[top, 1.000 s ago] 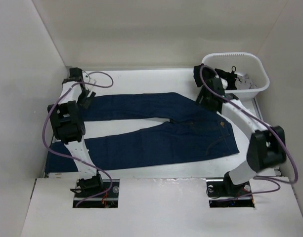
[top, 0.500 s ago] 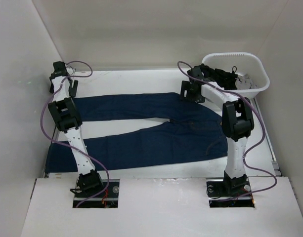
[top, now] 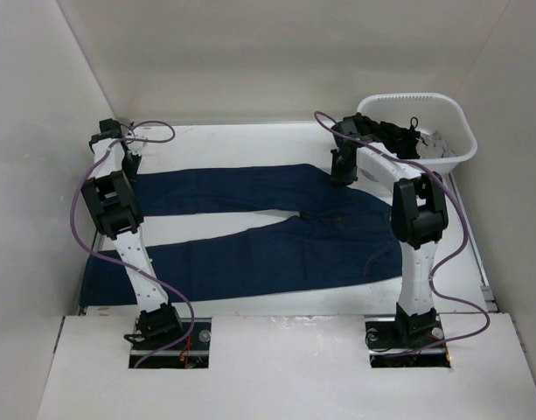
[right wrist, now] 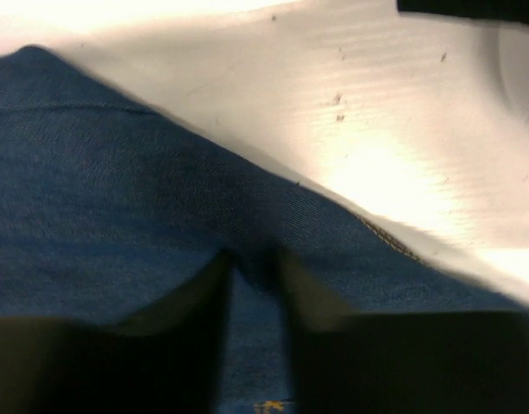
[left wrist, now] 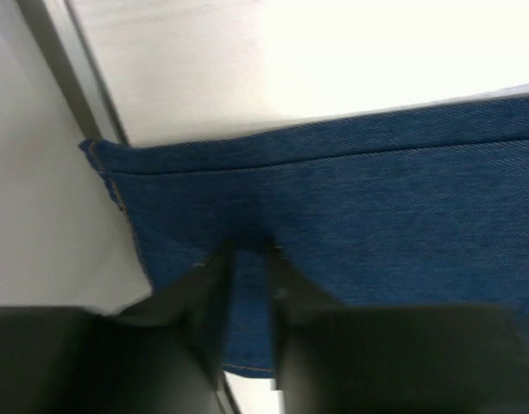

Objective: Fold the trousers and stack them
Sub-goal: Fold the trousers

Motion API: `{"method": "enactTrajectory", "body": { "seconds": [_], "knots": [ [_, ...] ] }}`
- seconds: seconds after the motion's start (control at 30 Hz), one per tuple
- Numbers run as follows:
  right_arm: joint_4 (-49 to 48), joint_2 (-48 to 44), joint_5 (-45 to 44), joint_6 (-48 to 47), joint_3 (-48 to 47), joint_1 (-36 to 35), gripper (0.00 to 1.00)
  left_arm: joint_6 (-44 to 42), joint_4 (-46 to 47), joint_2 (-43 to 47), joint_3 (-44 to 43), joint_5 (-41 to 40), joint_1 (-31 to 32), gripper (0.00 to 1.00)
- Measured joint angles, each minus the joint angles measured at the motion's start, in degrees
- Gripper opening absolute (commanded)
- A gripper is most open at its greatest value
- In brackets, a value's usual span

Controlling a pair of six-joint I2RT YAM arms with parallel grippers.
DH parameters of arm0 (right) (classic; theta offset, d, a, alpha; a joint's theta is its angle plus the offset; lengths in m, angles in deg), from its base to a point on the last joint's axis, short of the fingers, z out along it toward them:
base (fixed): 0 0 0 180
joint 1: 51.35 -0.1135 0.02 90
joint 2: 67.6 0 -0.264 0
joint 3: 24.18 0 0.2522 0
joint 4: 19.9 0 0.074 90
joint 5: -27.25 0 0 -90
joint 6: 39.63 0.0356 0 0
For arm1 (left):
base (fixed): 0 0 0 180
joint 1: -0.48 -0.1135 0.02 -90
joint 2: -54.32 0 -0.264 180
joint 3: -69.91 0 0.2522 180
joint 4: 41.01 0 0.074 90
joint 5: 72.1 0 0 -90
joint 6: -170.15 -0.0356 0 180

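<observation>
Trousers (top: pixel 276 249) lie flat on table (top: pixel 250 140), spread leftward from basket (top: pixel 467 149). Denim looks heavy, limp and grippy, so I'd pinch the far-leg edge. My left gripper (left wrist: pixel 247 250) nips the hem end farthest from basket, my right gripper (right wrist: pixel 254 259) the thigh edge nearest basket. Both are nearly closed on cloth. No readable label.

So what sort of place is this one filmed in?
Probably a lab robot cell for laundry folding, not a home: plain white walls box in a white table, the left arm and right arm are bolted at its near edge, and trousers lie flat near a white basket of dark clothes.
</observation>
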Motion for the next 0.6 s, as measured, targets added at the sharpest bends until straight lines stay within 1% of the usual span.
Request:
{"method": "enactTrajectory", "body": {
  "seconds": [0.03, 0.07, 0.13, 0.23, 0.27, 0.3, 0.37, 0.43, 0.5, 0.6],
  "knots": [
    [0.2, 0.0, 0.5, 0.2, 0.0, 0.0, 0.05, 0.0, 0.1, 0.3, 0.5, 0.0, 0.1, 0.06],
    [0.2, 0.0, 0.8, 0.3, 0.1, 0.1, 0.00, 0.0, 0.3, 0.5, 1.0, 0.0, 0.2, 0.04],
    [-0.1, -0.2, 1.2, 0.6, 0.7, 0.3, 0.00, 0.1, 1.2, 1.1, 2.1, -0.2, 0.4, 0.01],
    [-1.8, -1.9, 2.1, 1.0, 4.0, 0.7, 0.00, 0.3, 2.6, 1.8, 3.4, -1.5, 0.5, 0.02],
    [-2.5, -3.2, 2.3, 1.0, 5.8, 0.9, 0.00, 0.3, 3.0, 2.0, 3.7, -2.0, 0.5, 0.07],
    [-3.1, -4.8, 2.4, 1.2, 7.5, 0.9, 0.00, 0.3, 3.3, 2.2, 3.9, -2.4, 0.5, 0.17],
    [-3.7, -9.3, 2.2, 1.2, 11.5, 0.9, 0.00, 0.2, 3.7, 2.8, 4.5, -2.7, 0.4, 0.45],
    [-3.7, -15.2, 1.2, 1.1, 16.1, 1.0, 0.00, 0.3, 3.9, 3.8, 5.3, -2.3, 0.0, 0.70],
    [-3.8, -21.9, 0.3, 0.7, 21.2, 1.4, 0.00, 0.9, 3.8, 5.2, 6.2, -1.0, -0.4, 0.72],
    [-3.6, -29.1, -0.4, 0.0, 26.9, 2.3, 0.00, 1.3, 3.7, 6.8, 6.1, 1.1, -0.9, 0.73]
  ]
}}
